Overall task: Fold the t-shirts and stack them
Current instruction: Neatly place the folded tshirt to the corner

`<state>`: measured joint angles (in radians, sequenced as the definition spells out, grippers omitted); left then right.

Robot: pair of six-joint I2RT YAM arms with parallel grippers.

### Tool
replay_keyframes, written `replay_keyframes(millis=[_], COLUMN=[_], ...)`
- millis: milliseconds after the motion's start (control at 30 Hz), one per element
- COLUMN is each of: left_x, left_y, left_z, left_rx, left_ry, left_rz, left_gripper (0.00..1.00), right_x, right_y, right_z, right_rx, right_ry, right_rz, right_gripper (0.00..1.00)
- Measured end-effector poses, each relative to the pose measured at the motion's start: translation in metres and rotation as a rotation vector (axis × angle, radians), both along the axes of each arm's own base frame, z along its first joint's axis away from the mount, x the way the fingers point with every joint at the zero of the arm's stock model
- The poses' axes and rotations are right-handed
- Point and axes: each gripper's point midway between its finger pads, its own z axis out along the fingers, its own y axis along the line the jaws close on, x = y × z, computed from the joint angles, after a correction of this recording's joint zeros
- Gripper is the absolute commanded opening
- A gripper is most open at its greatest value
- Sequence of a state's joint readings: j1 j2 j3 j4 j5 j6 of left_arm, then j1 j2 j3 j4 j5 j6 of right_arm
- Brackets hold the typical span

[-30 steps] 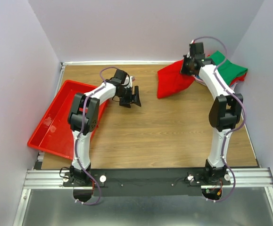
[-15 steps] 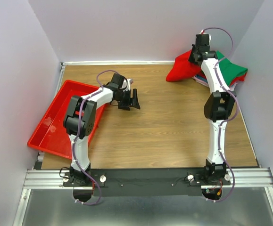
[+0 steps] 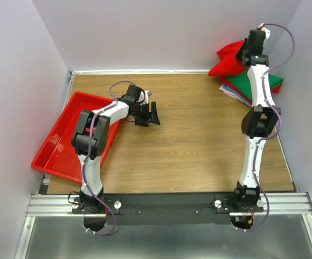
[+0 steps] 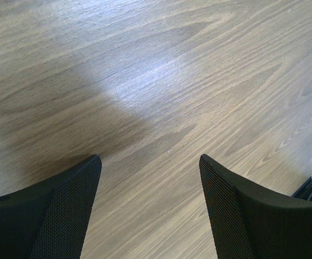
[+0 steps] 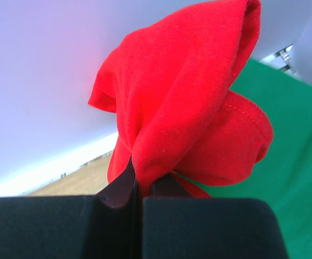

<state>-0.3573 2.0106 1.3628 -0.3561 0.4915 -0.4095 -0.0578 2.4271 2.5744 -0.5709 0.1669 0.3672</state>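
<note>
Over the far right corner of the tabletop, the right gripper is pressed together on a pinch of the red shirt. In the wrist view the cloth comes out from between the two black fingers and bunches into a rounded lump with one hemmed edge showing at the right. From above, the same gripper sits at the end of a nearly straight arm reaching toward the back wall, and the shirt hangs as a crumpled mass to its left, seen against the wall and clear of the wood. Just below and to the right lies the stack of folded shirts in the far right corner. The green shirt is on top, with thin red, blue and pink edges showing under it on the left side. The wrist view shows that green cloth behind the held lump; whether the lump touches it cannot be told. Left gripper: spread wide, holding nothing, low over bare wood left of centre toward the far edge. In its wrist view the two mesh-faced fingers stand well apart with only wood grain between them. The red tray lies along the left edge, tilted, partly under the left arm.
</note>
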Motion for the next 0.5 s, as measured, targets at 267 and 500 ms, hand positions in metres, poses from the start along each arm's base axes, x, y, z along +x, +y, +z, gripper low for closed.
replay_keyframes(millis=[267, 500], left_x=[0.000, 0.000], left_y=[0.000, 0.000], left_z=[0.000, 0.000], left_rx=[-0.001, -0.003], left_ry=[0.003, 0.009], left_rz=[0.004, 0.012], left_gripper=[0.82, 0.82], right_x=[0.003, -0.011], right_y=[-0.057, -0.089], right_z=[0.016, 0.029], right_rx=[0.046, 0.059], right_ry=[-0.084, -0.101], right_rz=[-0.069, -0.114], right_gripper=[0.01, 0.01])
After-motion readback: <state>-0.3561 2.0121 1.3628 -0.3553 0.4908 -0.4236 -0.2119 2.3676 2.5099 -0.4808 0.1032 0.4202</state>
